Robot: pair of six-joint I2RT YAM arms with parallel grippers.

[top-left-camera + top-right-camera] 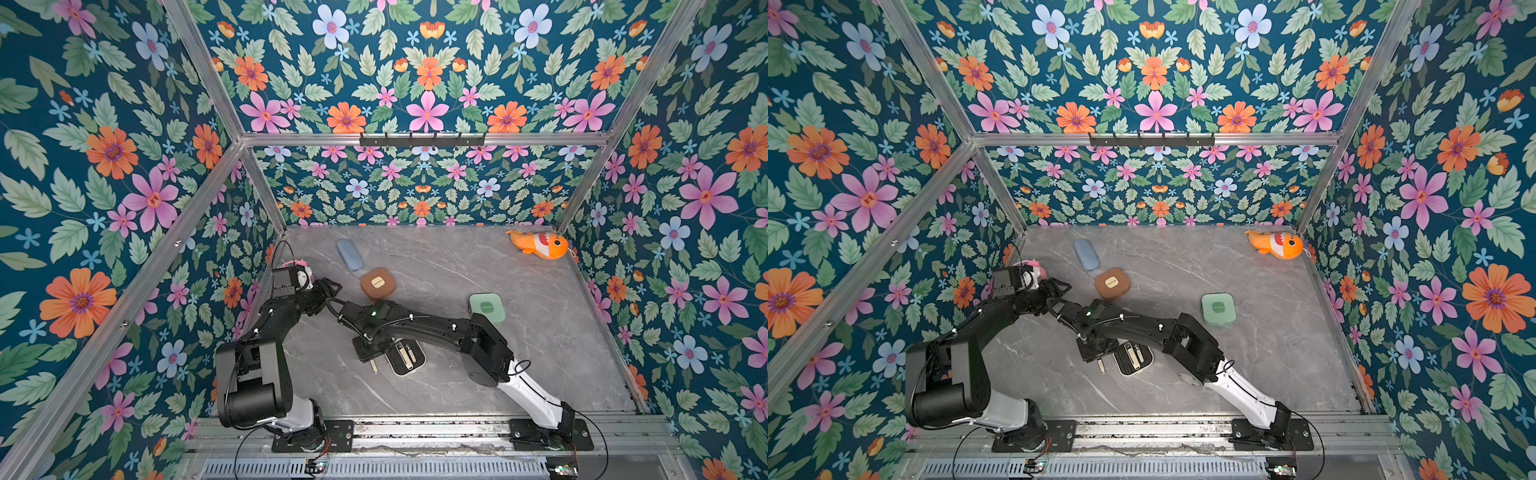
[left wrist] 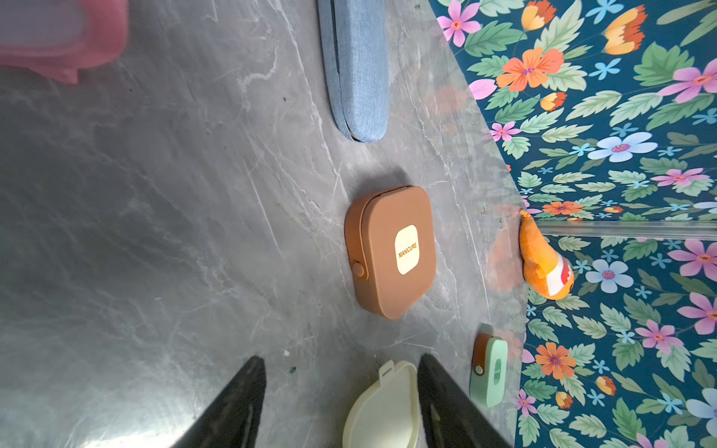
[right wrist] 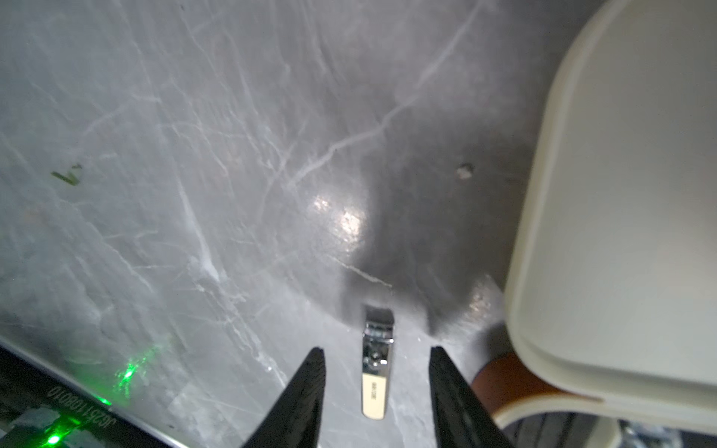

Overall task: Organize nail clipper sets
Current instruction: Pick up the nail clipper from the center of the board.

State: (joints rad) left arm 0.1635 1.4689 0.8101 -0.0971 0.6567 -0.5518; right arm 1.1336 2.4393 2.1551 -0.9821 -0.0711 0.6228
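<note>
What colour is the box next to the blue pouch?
Brown box; the left wrist view shows it best.

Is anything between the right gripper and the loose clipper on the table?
Nothing visible. The right gripper hangs over the clipper, jaws open either side of it; the cream case sits beside, not between.

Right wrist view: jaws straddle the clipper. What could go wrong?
1. The slim silver clipper with a beige handle lies flat on the grey marble table; the right gripper may skid off it.
2. The cream rounded case's raised lid stands close beside; the gripper could knock it.
</note>
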